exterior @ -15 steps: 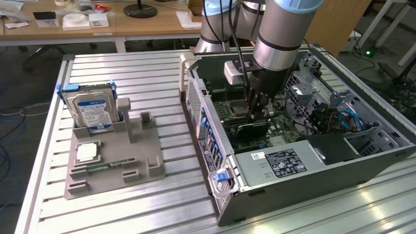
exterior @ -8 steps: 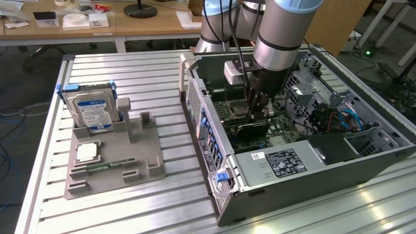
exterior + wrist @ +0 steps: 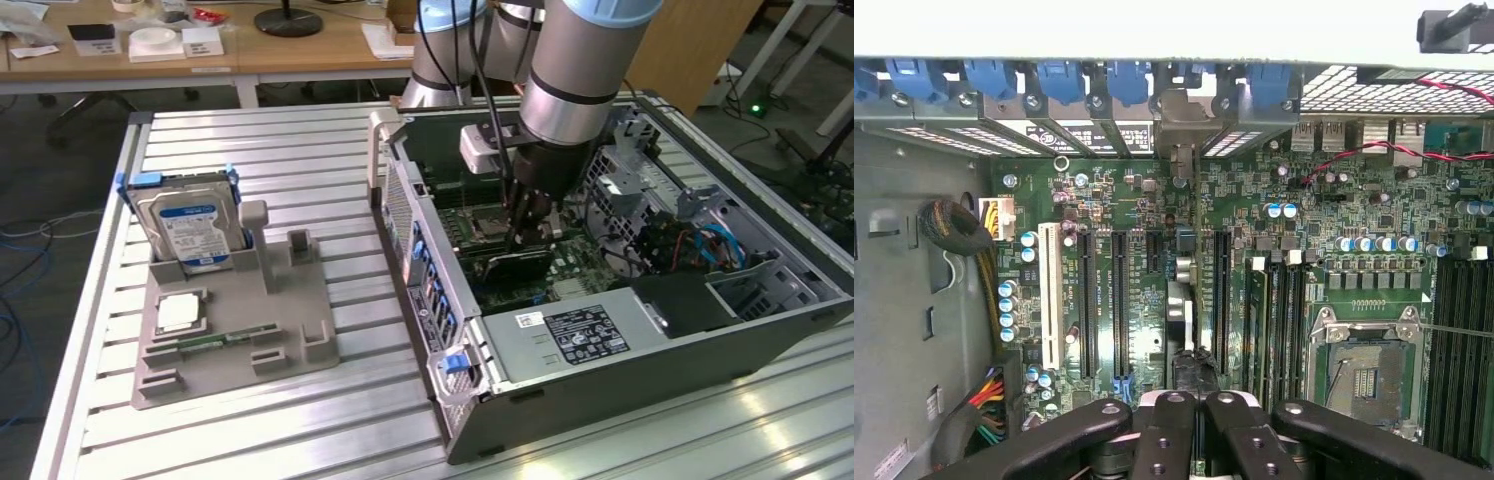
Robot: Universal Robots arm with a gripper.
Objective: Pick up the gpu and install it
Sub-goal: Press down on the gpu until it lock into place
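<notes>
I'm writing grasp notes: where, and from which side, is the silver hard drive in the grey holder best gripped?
Probably from straight above, pinching the hard drive across its two flat faces near the top edge. It stands upright in the grey holder, so its lower end sits in the slot while the top edge is free.

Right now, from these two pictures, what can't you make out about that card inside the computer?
- Whether the gpu is seated along its lower edge: in the exterior view, the card's own body hides that edge.
- The gpu's fan face: the wrist view sees the card edge-on, and the fingers cover its near end.
- The print on the hard drive label: too small in the exterior view.
</notes>
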